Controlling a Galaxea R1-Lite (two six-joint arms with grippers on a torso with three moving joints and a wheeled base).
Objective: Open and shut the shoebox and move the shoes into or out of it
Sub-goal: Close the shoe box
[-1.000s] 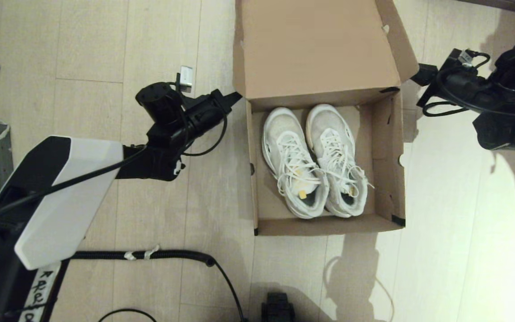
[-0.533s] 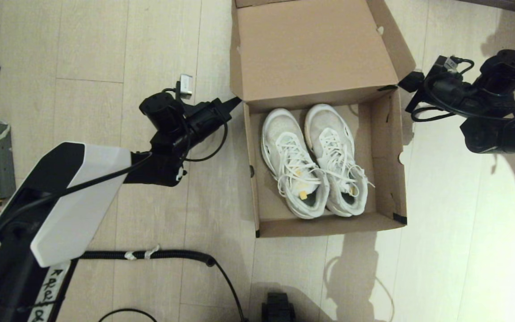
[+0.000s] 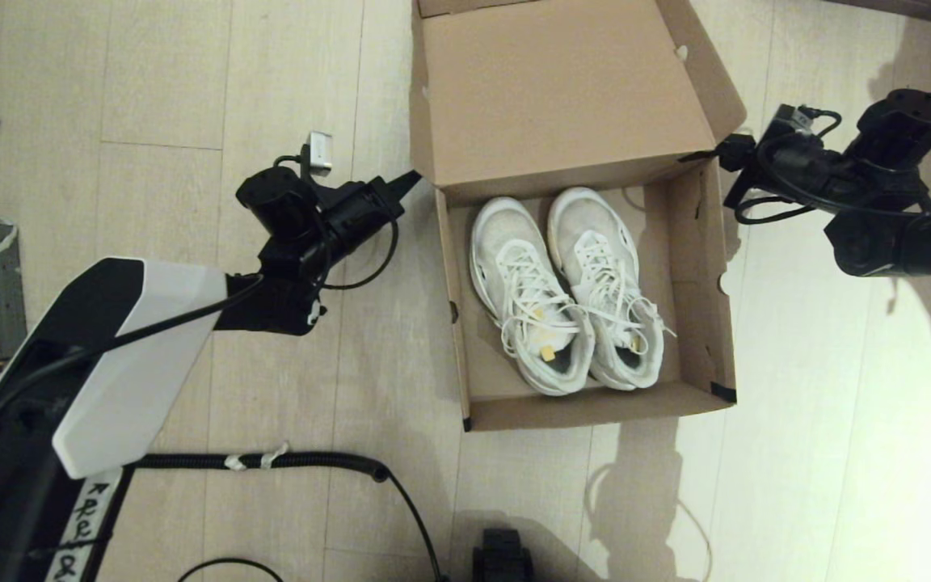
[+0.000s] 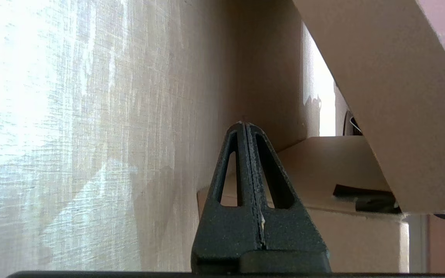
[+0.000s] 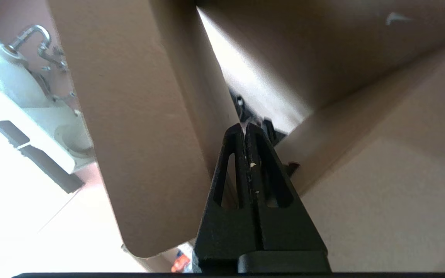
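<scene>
Your shoebox (image 3: 700, 267) sits on the wooden floor (image 3: 191, 81) in the middle of the head view, its flap lid (image 3: 562, 89) raised and leaning toward the far side. Inside lie the shoes (image 3: 566, 291), side by side, toes toward the far wall and heels toward the near wall. They fill the left and middle of the box; a strip of bare cardboard bottom shows along the right wall.

The left gripper (image 3: 409, 179) hangs just beside the far left corner of the box, where the lid's side flap meets the wall. You can see in the left wrist view that its jaws are pressed together with nothing between them (image 4: 245, 125), the tip near the cardboard. The right gripper (image 3: 728, 149) is at the far right corner, right by the black tape patch there. Its jaws are likewise clenched empty (image 5: 245, 125), pointing into the gap between the lid's side flap and the box wall.

You have open floor on the left, right and near sides of the box. A black cable (image 3: 312, 462) runs across the floor near the robot's base, well apart from the box.

The box is plain brown cardboard with black tape at its corners. The sneakers are white mesh with white laces, and a small yellow spot shows inside each.
</scene>
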